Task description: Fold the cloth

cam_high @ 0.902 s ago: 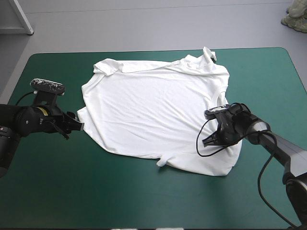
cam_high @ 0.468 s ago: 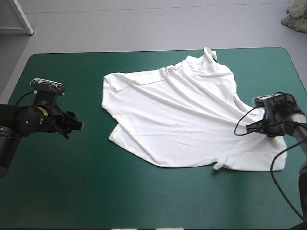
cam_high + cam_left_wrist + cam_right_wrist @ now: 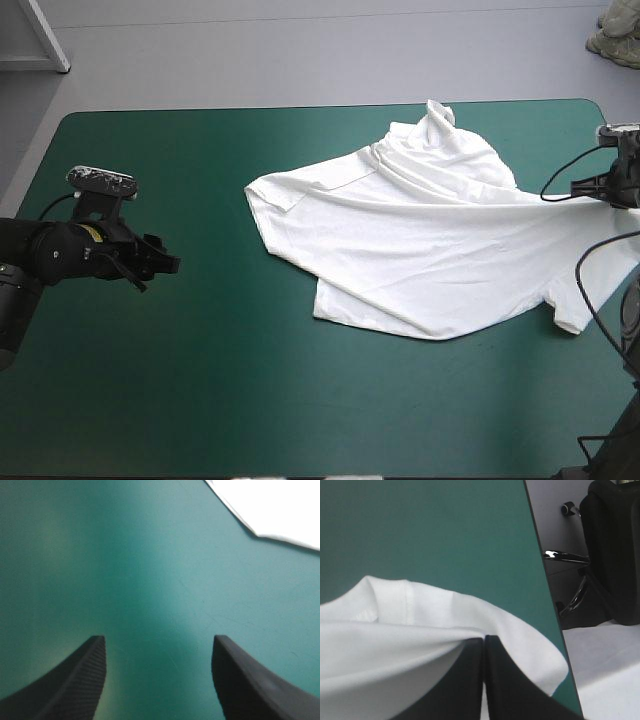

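A: Since the earlier frames the T-shirt (image 3: 420,250) has slid from the middle of the teal-green surface (image 3: 150,400) toward 3 o'clock. It is drawn by the right end effector (image 3: 484,639), which has gone out to that edge.

B: How does it lie now?

A: Across the right half, mostly flat, its body stretched and rising toward the pull. The right end effector is clamped on a fold of the cloth. The left end effector (image 3: 159,639) sits at 9 o'clock with its black fingers spread over bare cover, gripping nothing, well apart from the shirt's nearest corner. The collar (image 3: 435,115) is bunched at 1 o'clock; one sleeve (image 3: 565,318) lies at 4 o'clock.

B: So what makes this step go well?

A: I judge it a spreading pull before any fold. Stop short of the 3 o'clock edge, or cloth may hang off. Lower the held fold gently so it lands flat. The bunched collar likely needs smoothing, and the idle end effector could anchor the 9 o'clock corner.
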Robot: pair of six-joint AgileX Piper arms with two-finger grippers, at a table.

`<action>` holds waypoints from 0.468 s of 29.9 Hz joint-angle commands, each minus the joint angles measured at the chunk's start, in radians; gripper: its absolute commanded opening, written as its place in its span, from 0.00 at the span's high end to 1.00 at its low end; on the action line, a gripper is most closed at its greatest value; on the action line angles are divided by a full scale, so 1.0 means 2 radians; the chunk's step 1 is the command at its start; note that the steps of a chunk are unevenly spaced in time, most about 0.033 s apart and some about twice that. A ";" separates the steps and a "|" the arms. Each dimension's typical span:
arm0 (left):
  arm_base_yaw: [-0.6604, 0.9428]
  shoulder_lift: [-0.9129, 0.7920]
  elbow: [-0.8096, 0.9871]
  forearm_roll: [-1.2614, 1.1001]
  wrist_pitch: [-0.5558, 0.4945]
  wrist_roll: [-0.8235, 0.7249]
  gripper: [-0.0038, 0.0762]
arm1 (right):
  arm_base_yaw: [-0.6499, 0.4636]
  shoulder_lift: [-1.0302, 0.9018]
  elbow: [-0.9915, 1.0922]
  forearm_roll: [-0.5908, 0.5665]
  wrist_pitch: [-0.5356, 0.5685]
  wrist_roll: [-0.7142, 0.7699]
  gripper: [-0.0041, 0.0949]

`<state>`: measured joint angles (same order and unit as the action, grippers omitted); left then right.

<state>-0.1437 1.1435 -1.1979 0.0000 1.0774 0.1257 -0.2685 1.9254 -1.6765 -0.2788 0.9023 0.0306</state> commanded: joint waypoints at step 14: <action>-0.001 -0.010 -0.013 -0.006 -0.003 0.000 0.39 | -0.009 0.106 -0.187 0.049 -0.002 -0.015 0.42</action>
<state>-0.1437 1.1435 -1.1979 0.0000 1.1112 0.1257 -0.2740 2.1986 -2.0085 -0.2074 0.9448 0.0216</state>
